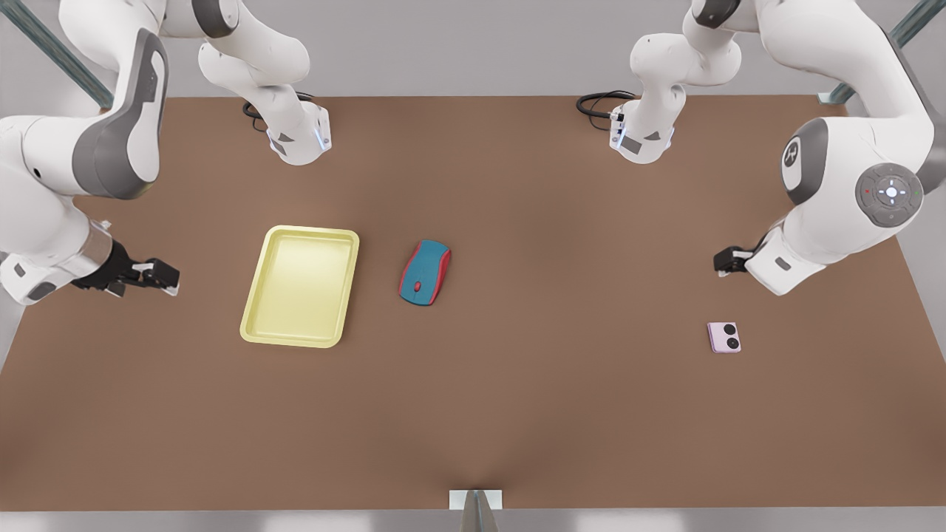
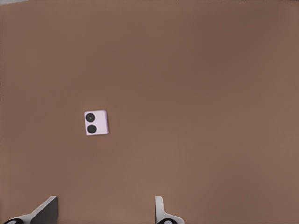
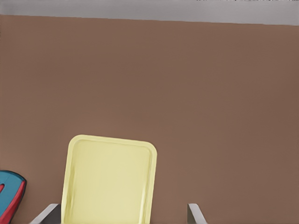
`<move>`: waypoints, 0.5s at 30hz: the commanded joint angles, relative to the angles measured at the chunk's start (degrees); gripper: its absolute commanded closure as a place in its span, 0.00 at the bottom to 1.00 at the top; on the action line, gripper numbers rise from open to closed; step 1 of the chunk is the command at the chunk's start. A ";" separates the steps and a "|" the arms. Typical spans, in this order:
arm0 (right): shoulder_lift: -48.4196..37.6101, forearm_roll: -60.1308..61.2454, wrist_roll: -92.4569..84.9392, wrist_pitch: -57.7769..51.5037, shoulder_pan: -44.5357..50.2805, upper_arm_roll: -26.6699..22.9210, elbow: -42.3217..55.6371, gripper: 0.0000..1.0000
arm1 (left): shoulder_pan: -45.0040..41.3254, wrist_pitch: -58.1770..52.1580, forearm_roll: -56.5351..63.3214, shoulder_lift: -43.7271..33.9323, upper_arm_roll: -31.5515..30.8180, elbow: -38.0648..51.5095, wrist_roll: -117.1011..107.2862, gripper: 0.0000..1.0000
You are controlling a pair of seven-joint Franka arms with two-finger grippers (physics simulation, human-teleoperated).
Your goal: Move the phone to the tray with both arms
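Front view: the phone (image 1: 723, 337) is seen flat on the table (image 1: 562, 414), lenses toward the front view's right, below the wide-open left gripper (image 1: 720, 261); the right gripper (image 1: 174, 278), also spread, is beside the tray (image 1: 255, 325).

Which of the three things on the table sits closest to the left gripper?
The phone, small and pale pink, just below the left gripper; mouse and tray lie farther off.

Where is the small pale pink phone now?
The small pale pink phone lies flat on the brown table at the front view's right, just ahead of the left gripper, far from the tray.
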 commanded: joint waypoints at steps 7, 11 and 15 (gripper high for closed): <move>-0.05 -0.02 -1.80 1.56 0.03 0.00 0.02 0.00 | 0.07 24.99 -1.97 2.53 5.47 -16.48 1.79 0.00; 0.12 -0.37 -1.80 1.65 0.12 0.08 0.02 0.00 | 2.35 41.69 -6.89 6.49 8.29 -25.35 11.18 0.00; 0.12 -0.37 -1.80 1.65 0.12 0.08 0.02 0.00 | 5.08 54.98 -12.08 9.30 8.29 -31.43 20.16 0.00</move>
